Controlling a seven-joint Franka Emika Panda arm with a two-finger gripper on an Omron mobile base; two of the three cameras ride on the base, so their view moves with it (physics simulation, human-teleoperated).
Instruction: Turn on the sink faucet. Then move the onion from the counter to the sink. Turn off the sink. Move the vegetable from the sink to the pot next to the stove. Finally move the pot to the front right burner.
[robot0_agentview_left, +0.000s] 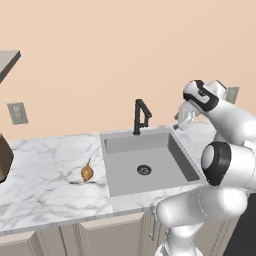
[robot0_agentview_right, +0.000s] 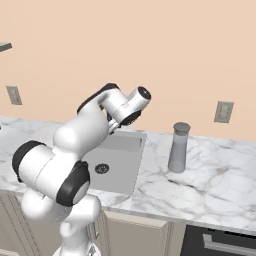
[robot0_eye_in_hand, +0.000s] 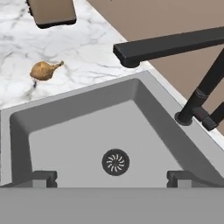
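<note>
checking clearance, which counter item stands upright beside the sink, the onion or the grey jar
The grey lidded jar, standing tall on the counter right of the sink. The onion lies on its side, left of the basin.

Sink (robot0_agentview_left: 116, 186) at frame centre, black faucet (robot0_agentview_left: 141, 115) at its top edge. Onion (robot0_agentview_left: 87, 172) on bench (robot0_agentview_left: 45, 175), left of sink. Gripper (robot0_agentview_left: 184, 119) at right, above sink corner.

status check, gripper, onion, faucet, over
Gripper open, empty, above sink. Onion on counter, left of basin. Faucet untouched, no water visible.
</note>
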